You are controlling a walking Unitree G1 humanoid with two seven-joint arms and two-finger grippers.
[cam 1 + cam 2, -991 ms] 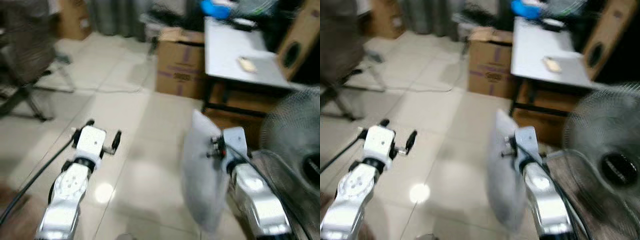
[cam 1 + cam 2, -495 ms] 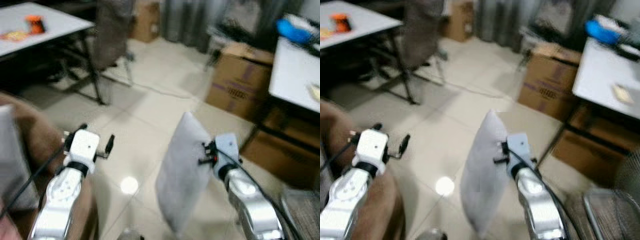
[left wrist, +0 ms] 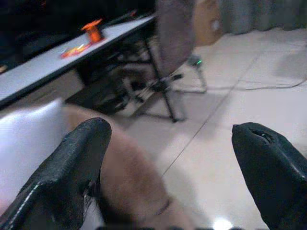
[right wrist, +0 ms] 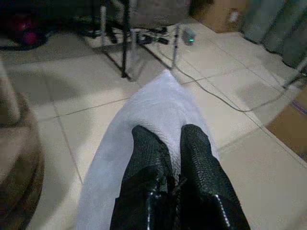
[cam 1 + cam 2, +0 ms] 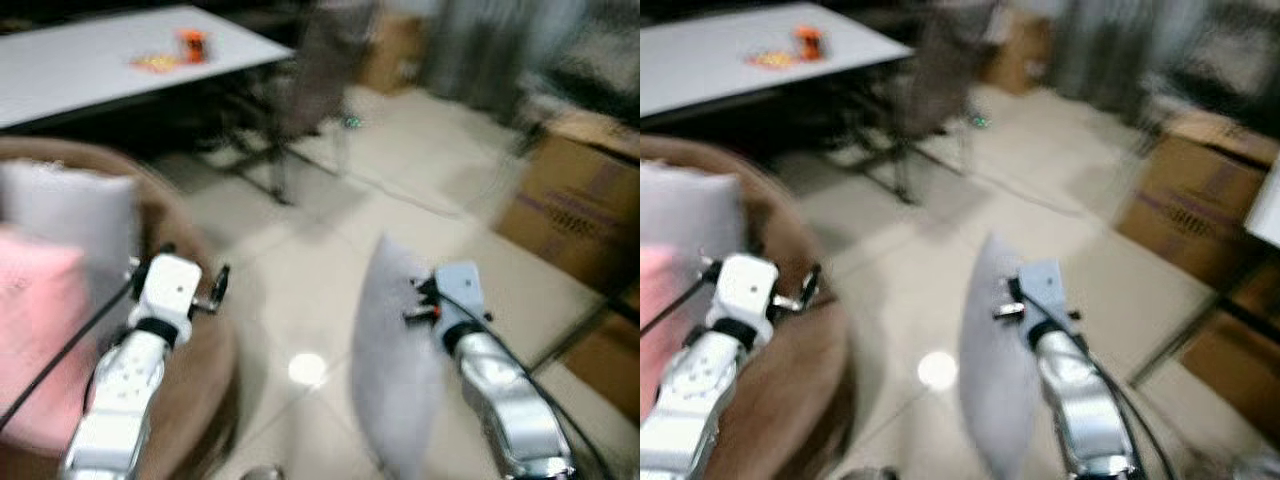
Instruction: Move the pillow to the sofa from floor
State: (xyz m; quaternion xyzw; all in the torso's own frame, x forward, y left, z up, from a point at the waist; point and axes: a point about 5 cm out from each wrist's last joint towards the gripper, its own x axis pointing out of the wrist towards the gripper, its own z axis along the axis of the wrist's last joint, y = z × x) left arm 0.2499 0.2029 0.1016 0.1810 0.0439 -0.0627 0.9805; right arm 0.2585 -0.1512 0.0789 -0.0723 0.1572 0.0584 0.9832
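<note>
A pale grey pillow (image 5: 392,365) hangs upright above the tiled floor, and my right gripper (image 5: 416,301) is shut on its upper edge. In the right wrist view both black fingers (image 4: 149,154) pinch the pillow (image 4: 153,108) tightly. A brown sofa (image 5: 195,365) curves in at the left, holding a white cushion (image 5: 70,215) and a pink cushion (image 5: 30,330). My left gripper (image 5: 194,268) hovers open over the sofa's arm, holding nothing. The left wrist view has its fingers (image 3: 72,172) spread wide over the brown sofa arm (image 3: 134,182).
A white table (image 5: 90,60) with an orange object (image 5: 192,42) stands behind the sofa. An office chair (image 5: 320,75) sits on the tiles beyond it. Cardboard boxes (image 5: 585,195) stand at the right. A thin cable (image 4: 225,98) runs across the floor.
The camera has swung further left, bringing the sofa and its cushions into view. The right gripper keeps its hold on the pillow; the left gripper stays open.
</note>
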